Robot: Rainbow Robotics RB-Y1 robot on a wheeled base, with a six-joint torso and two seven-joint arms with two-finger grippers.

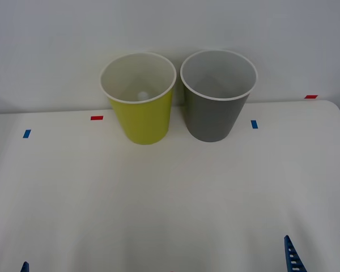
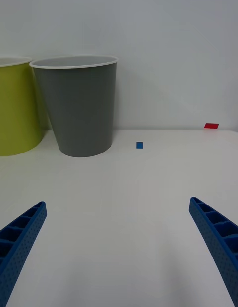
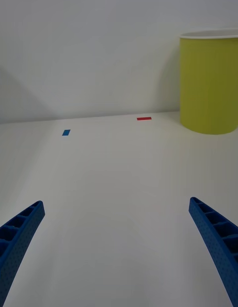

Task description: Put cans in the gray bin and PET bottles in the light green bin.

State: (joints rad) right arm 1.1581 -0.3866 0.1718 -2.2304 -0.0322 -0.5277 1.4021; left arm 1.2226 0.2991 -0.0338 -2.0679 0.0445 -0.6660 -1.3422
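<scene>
You are looking at two bins standing just beside each other at 12 o'clock on the surface (image 1: 170,215): the light green bin (image 1: 143,116) at 11, the gray bin (image 1: 215,113) at 1. A pale cap (image 1: 142,96) is showing inside the green one, likely the PET bottle lying there. Both the right tool (image 2: 119,247) and left tool (image 3: 116,247) are resting released near 6 o'clock, well apart from the bins.

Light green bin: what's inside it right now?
In the light green bin, a small pale round thing shows at the bottom, possibly a bottle cap. The near wall hides the rest, so no bottle is identifiable.
</scene>
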